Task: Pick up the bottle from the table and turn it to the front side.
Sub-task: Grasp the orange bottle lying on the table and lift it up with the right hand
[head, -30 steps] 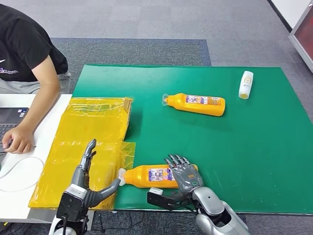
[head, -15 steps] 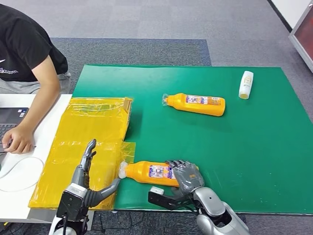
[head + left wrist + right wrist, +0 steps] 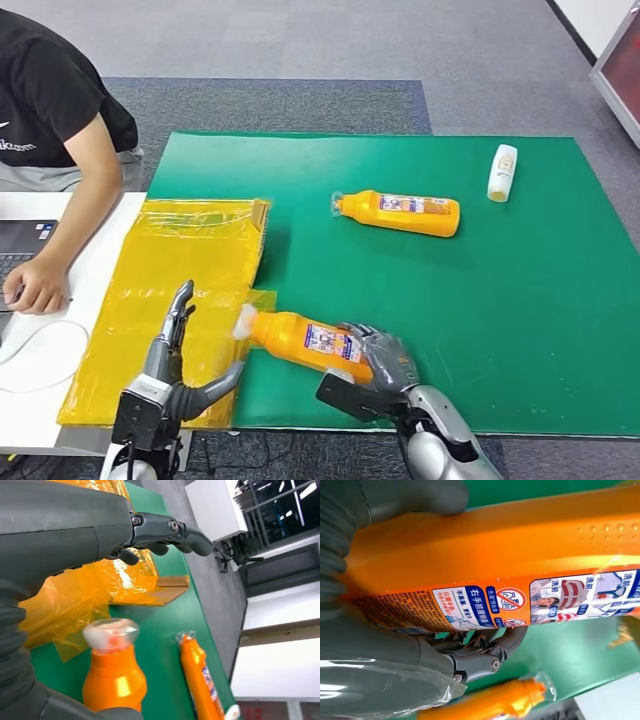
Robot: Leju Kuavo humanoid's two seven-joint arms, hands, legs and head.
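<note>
The right robot hand (image 3: 383,362) grasps the bottle (image 3: 302,339) at its base near the counter's front edge, cap end tilted up, so the pickup looks underway and turning remains.

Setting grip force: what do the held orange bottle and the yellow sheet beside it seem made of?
Orange bottle: probably smooth, slightly glossy plastic with a printed label, its cap end under clear film. Yellow sheet: likely thin translucent plastic film, judging by its wrinkles and shiny glare.
</note>
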